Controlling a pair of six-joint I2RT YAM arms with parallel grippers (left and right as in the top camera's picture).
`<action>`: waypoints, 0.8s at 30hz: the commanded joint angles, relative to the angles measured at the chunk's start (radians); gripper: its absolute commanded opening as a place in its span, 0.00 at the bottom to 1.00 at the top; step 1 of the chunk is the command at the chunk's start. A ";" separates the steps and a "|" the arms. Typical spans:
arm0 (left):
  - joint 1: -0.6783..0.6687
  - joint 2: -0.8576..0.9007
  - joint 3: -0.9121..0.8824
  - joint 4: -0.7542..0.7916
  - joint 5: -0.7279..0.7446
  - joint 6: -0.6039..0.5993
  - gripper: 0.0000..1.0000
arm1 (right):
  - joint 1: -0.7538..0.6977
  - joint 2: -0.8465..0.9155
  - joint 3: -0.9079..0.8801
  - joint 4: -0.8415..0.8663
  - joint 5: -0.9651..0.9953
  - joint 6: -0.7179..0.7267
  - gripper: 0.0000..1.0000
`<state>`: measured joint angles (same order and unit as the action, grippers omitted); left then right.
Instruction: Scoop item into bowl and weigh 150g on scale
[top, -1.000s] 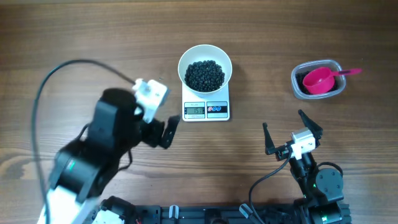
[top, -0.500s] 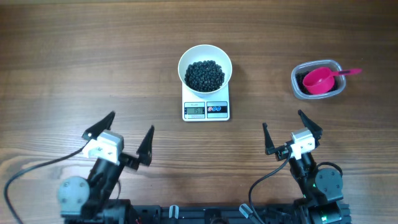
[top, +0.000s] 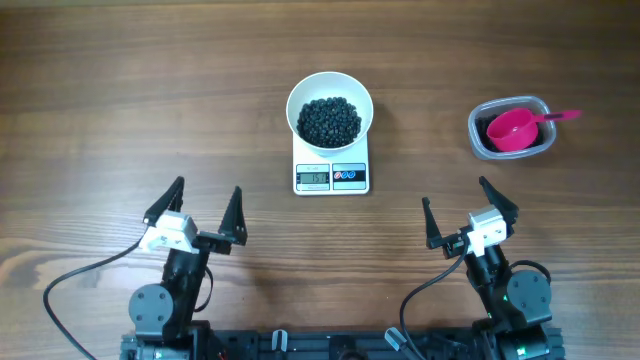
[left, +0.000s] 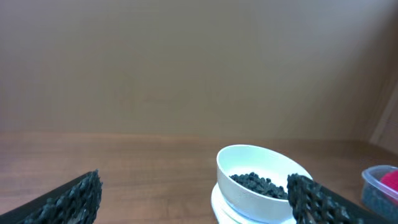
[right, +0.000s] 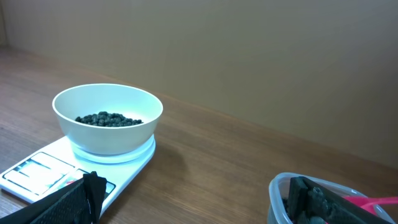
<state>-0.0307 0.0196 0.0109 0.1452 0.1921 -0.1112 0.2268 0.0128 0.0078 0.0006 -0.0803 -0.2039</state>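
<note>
Black pellets (top: 330, 120) lie heaped in the white bowl (top: 292, 105), filling its floor but sitting well below the rim. The bowl stands upright on the scale (top: 356, 160), covering most of the platform. It leaves bare only the strip facing the near edge of the surface (top: 120, 80), where the grey display (top: 314, 178) and the red and blue buttons (top: 344, 175) show. The digits on the display are too small to read. Bowl and scale sit midway between the left and right edges, on the far half of the surface.

Toward the right edge, level with the bowl and well apart from it, is a clear plastic tub (top: 478, 140) holding more dark pellets. A pink scoop (top: 512, 130) rests inside it, cup up, with its handle pointing out over the tub's rim toward the right edge.

Both arms sit at the near edge. The left end effector (top: 207, 187) has its 2 fingers spread wide apart with nothing between them, and it faces the far edge. The right end effector (top: 454, 191) is likewise spread wide and empty, near the right corner. Neither touches the scale, the bowl or the tub.

From the left wrist, the bowl shows low and right of centre. From the right wrist, bowl and scale show at left and the tub at lower right.
</note>
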 joint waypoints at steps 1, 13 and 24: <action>0.005 -0.017 -0.005 -0.052 -0.026 -0.010 1.00 | 0.005 -0.009 -0.003 0.003 0.013 -0.005 1.00; 0.002 -0.017 -0.005 -0.209 -0.033 -0.010 1.00 | 0.005 -0.009 -0.003 0.003 0.013 -0.005 1.00; 0.002 -0.017 -0.005 -0.208 -0.033 -0.010 1.00 | 0.005 -0.009 -0.003 0.003 0.013 -0.005 1.00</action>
<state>-0.0307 0.0135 0.0101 -0.0574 0.1684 -0.1116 0.2268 0.0128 0.0078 0.0006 -0.0803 -0.2039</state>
